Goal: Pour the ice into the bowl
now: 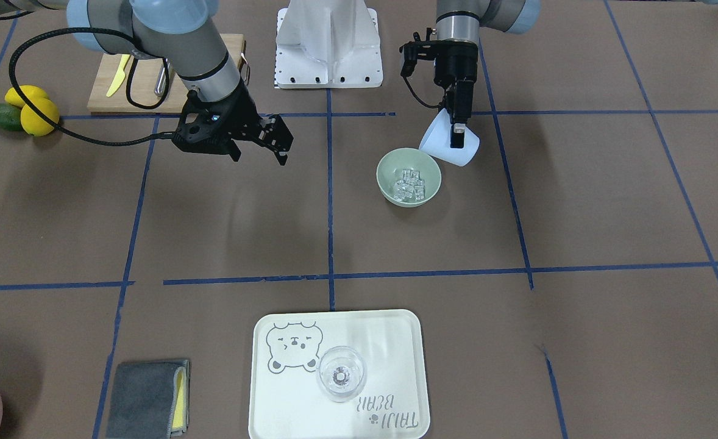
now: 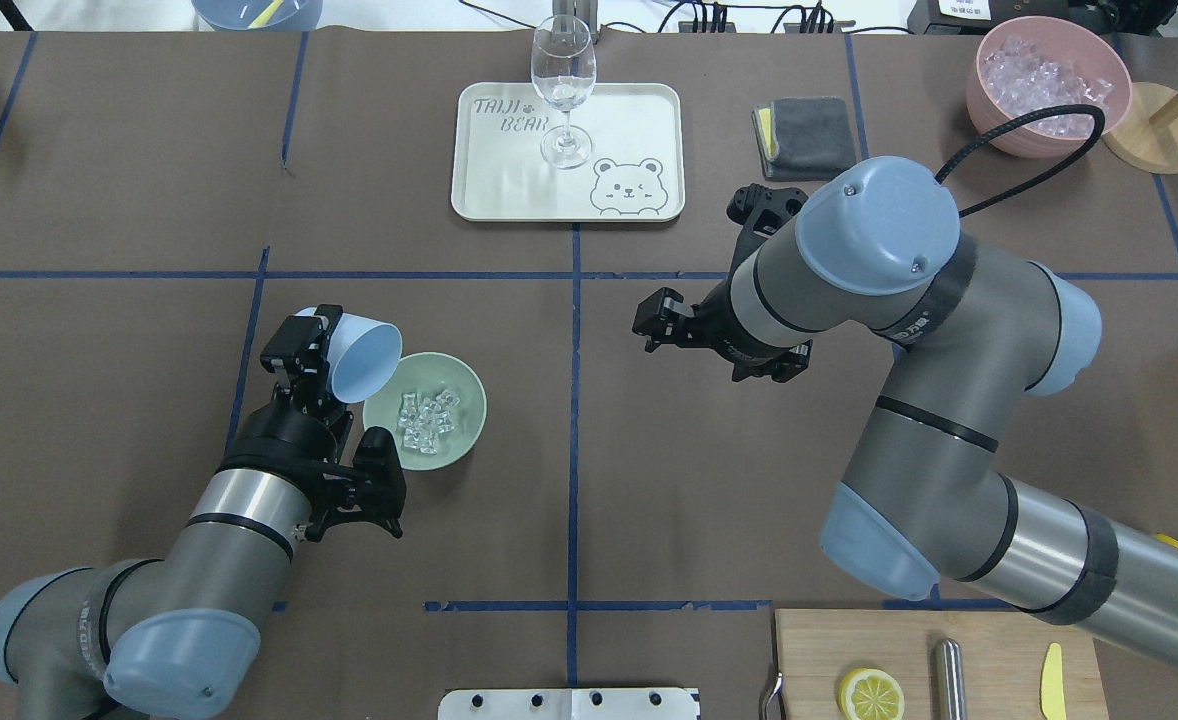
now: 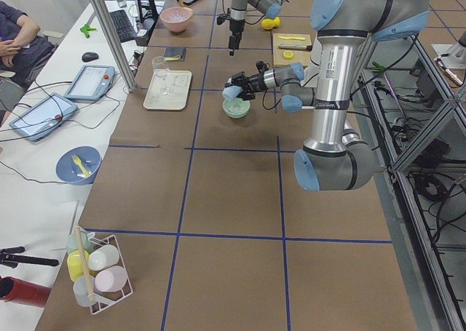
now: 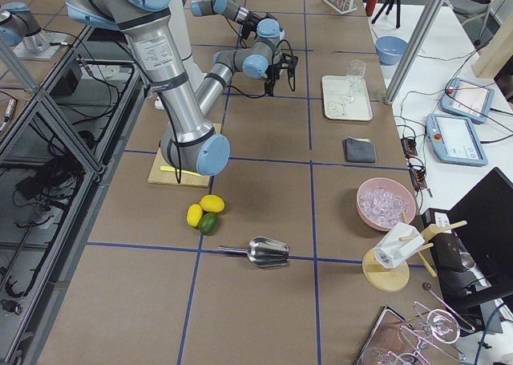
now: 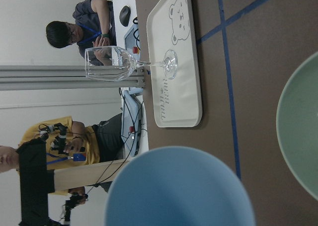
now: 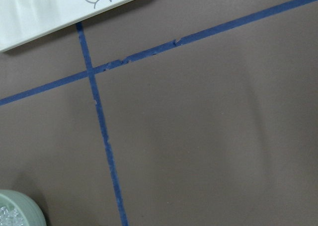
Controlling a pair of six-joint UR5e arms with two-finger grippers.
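The pale green bowl (image 1: 385, 183) (image 2: 469, 425) stands on the brown table, with the ice (image 1: 409, 185) (image 2: 427, 415) lying in it as a small heap of clear cubes. My left gripper (image 1: 456, 137) (image 2: 324, 335) is closed around the body of a light blue cup (image 1: 441, 143) (image 2: 367, 355). The cup is tipped on its side just above and beside the bowl's rim, mouth toward the bowl. In the left wrist view the cup (image 5: 179, 186) fills the bottom and the bowl's rim (image 5: 298, 131) shows at right. My right gripper (image 1: 278, 145) (image 2: 652, 325) hovers open and empty over the table's middle.
A white bear tray (image 2: 629, 110) carries a wine glass (image 2: 562, 100). A grey cloth (image 2: 804, 135) and a pink tub (image 2: 1044, 85) sit on the far side. A cutting board (image 2: 999, 640) with a lemon slice lies near the robot's base. People sit beyond the table.
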